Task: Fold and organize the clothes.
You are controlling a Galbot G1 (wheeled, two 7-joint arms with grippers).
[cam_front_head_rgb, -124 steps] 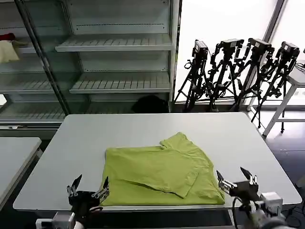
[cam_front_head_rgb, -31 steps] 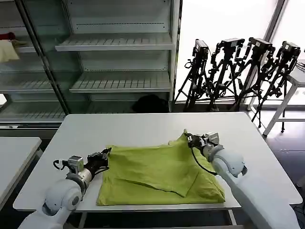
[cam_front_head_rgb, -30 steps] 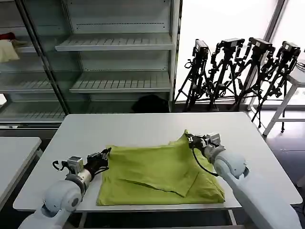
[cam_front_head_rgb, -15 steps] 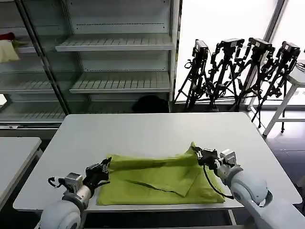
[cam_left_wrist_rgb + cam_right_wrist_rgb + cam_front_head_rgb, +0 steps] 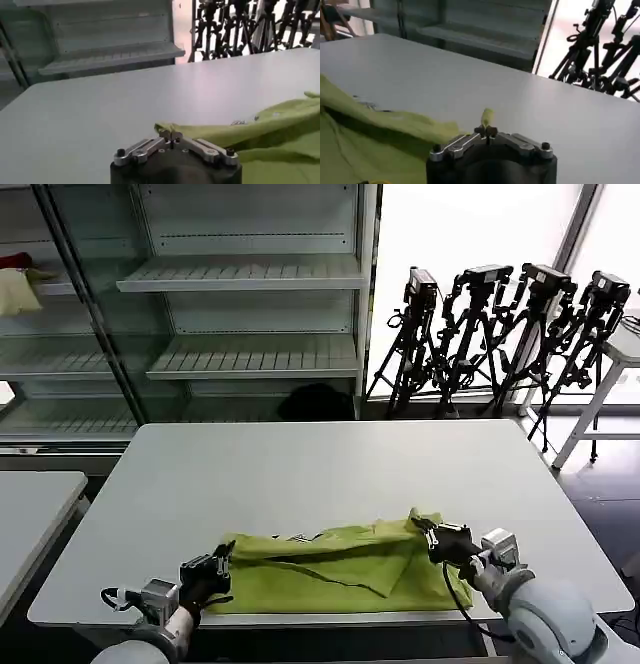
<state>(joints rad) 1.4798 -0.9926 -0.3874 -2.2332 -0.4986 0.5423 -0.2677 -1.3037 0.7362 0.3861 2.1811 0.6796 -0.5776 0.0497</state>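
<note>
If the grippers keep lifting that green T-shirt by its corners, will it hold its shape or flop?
Probably flop: the T-shirt sags in a soft fold between the left gripper and the right gripper, both shut on its edge. It looks thin and light, draping in wrinkles. It likely slides easily over the smooth table when dragged.

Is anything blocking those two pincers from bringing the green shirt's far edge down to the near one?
Nothing visible does. The left pincer and right pincer each grip a corner of the T-shirt, with only the shirt's own lower layer beneath.
</note>
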